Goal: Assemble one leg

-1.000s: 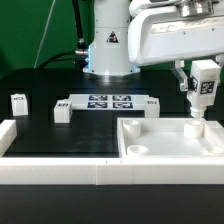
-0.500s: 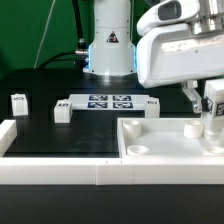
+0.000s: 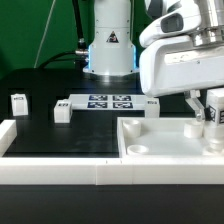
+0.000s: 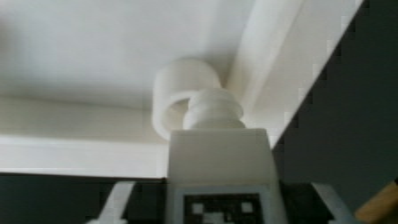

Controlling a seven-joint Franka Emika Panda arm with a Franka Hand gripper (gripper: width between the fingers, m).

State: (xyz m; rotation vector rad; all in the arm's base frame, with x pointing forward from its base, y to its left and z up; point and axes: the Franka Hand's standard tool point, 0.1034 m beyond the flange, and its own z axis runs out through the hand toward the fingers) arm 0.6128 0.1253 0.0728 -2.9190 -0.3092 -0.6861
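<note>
Holding the leg (image 3: 213, 112) pinched in the gripper (image 3: 212, 104), I see it upright, peg end down, at the panel's (image 3: 170, 152) corner socket (image 4: 185, 86) by the bench edge on the exterior view's right. The socket lies just below the peg; whether the peg sits inside it, I cannot tell.

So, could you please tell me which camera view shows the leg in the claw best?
The wrist view: the leg fills the middle, tag facing the camera, its tip at a round socket in a corner of the panel. The exterior view shows the leg small, at the exterior view's right edge, gripped by the claw.
</note>
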